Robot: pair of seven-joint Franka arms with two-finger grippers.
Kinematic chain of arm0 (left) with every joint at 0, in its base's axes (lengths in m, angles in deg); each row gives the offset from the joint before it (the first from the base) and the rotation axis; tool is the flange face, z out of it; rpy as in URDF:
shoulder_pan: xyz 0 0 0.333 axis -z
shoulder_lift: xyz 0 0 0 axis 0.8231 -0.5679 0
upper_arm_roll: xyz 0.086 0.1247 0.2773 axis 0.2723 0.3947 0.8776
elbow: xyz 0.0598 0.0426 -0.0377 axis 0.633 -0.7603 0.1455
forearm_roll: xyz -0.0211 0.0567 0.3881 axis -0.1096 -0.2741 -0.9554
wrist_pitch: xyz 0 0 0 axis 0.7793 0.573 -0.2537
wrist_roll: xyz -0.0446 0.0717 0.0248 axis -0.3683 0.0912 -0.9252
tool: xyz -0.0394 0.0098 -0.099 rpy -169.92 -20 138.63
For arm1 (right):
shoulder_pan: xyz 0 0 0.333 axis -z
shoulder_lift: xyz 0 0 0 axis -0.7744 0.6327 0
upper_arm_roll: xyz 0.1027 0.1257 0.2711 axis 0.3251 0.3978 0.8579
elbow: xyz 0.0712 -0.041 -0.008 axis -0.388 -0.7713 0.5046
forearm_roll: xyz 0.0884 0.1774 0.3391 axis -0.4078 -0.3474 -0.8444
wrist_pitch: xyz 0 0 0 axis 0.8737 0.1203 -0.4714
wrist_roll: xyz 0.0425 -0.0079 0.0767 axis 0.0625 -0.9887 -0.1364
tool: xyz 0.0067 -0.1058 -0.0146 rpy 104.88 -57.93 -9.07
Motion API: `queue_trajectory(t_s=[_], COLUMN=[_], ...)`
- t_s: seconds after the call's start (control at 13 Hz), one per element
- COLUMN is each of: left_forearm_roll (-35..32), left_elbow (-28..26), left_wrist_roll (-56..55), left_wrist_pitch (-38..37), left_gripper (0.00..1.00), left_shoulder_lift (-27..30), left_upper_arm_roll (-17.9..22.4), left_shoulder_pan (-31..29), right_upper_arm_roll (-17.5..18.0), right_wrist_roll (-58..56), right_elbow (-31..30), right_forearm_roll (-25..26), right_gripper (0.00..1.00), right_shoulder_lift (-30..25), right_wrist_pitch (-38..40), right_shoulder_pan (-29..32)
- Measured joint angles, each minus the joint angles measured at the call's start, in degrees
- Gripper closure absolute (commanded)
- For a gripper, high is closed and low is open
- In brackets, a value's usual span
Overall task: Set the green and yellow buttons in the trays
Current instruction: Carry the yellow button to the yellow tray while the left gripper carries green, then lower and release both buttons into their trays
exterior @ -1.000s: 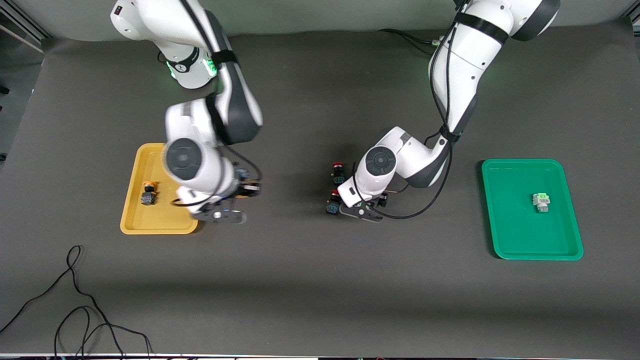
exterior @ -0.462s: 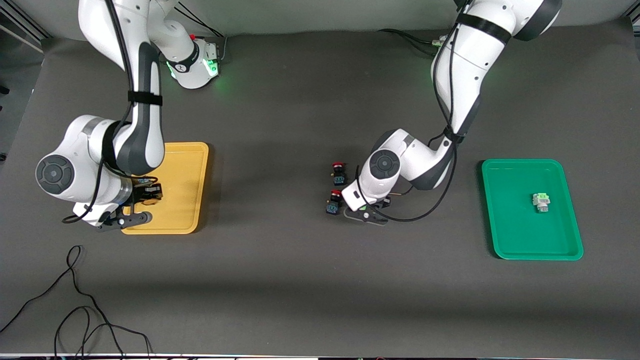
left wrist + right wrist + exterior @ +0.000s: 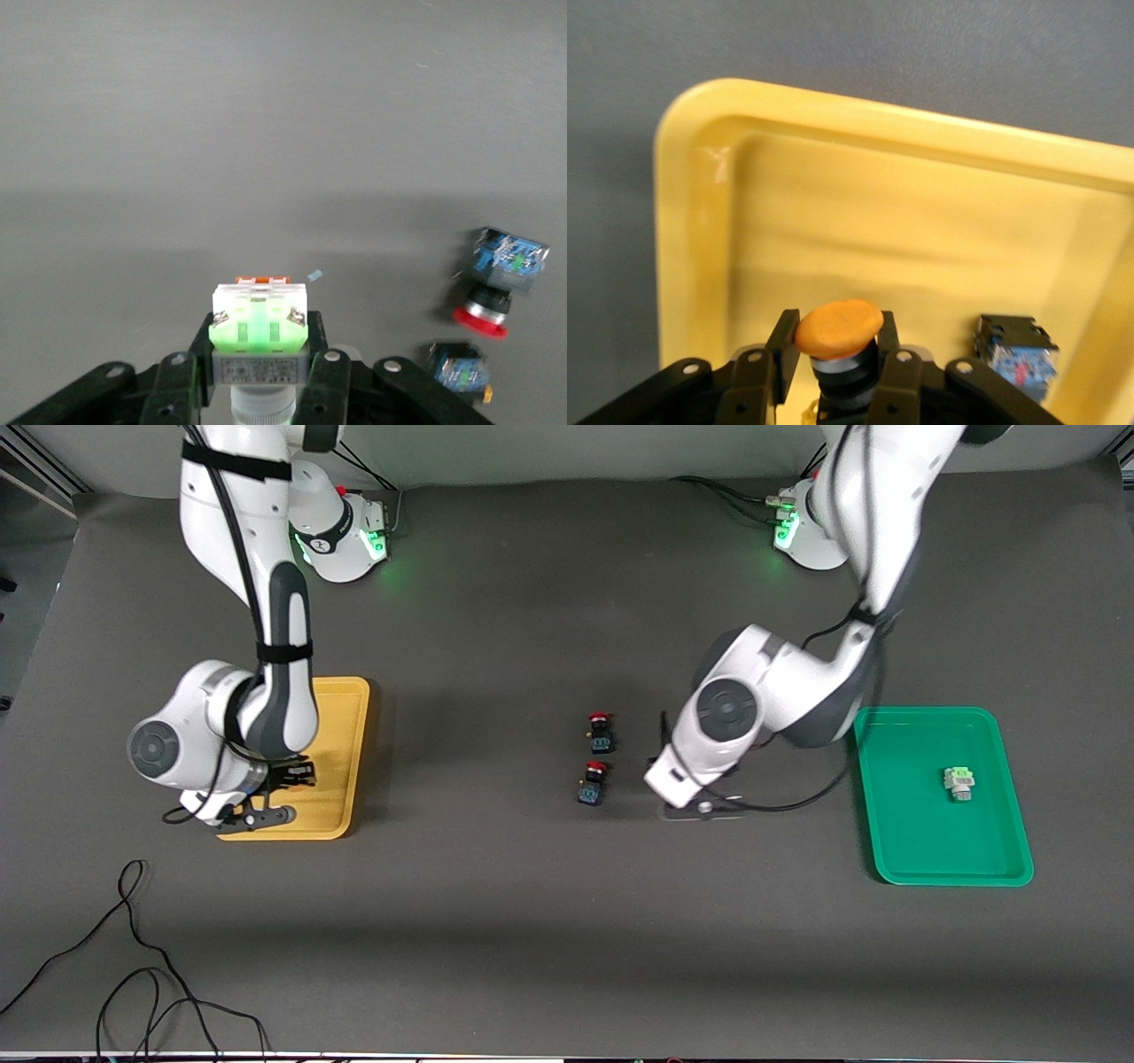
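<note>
The left gripper (image 3: pixel 259 376) has its fingers (image 3: pixel 190 372) pinching a green button (image 3: pixel 259 332), lifted over bare counter (image 3: pixel 549 921) at the red-capped switches' (image 3: pixel 599 732) three o'clock, arm bent low. The right gripper's (image 3: pixel 833 372) fingers pinch a yellow button (image 3: pixel 838 329) over the yellow tray (image 3: pixel 341 726), beside another switch (image 3: pixel 1014 352). In the green tray (image 3: pixel 895 815) lies a second green button (image 3: pixel 958 783).

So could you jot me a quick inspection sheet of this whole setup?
Surface: dark table.
Job's things: yellow tray, a dark switch lying in it; green tray holding a green button.
Clutter: two red-capped switches mid-table, one behind the other.
Grippers: left claw shut on a second green button over bare table; right claw shut on a yellow-capped button over the yellow tray.
Cables: loose black cable at the near edge.
Surroundings: nothing seen.
</note>
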Motion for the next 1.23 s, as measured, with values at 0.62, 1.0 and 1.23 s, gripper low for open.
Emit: queue_trajectory(t_s=[0.62, 1.0, 1.23], left_forearm_roll=[-1.2, -2.1, -2.2], left_elbow=[2.2, -6.7, -16.5], left_wrist_roll=[18.1, 25.0, 25.0], left_wrist_pitch=[-21.8, -7.0, 8.5], left_gripper=[1.0, 1.0, 1.0], left_shoulder_lift=[11.0, 8.0, 6.4], left_upper_arm_roll=[1.0, 0.9, 0.8], left_shoulder_pan=[-24.4, -31.8, -32.2], right_upper_arm_roll=[0.3, -7.3, -16.5], right_wrist_roll=[0.0, 1.2, 4.4], right_elbow=[1.2, 9.6, 17.3], right_forearm_roll=[-1.8, 0.5, 3.0], right_gripper=[0.0, 0.0, 0.0], right_shoulder_lift=[0.6, -0.4, -1.9], right_wrist_pitch=[-0.1, 12.1, 23.8], right_shoulder_pan=[0.8, -1.7, -7.3])
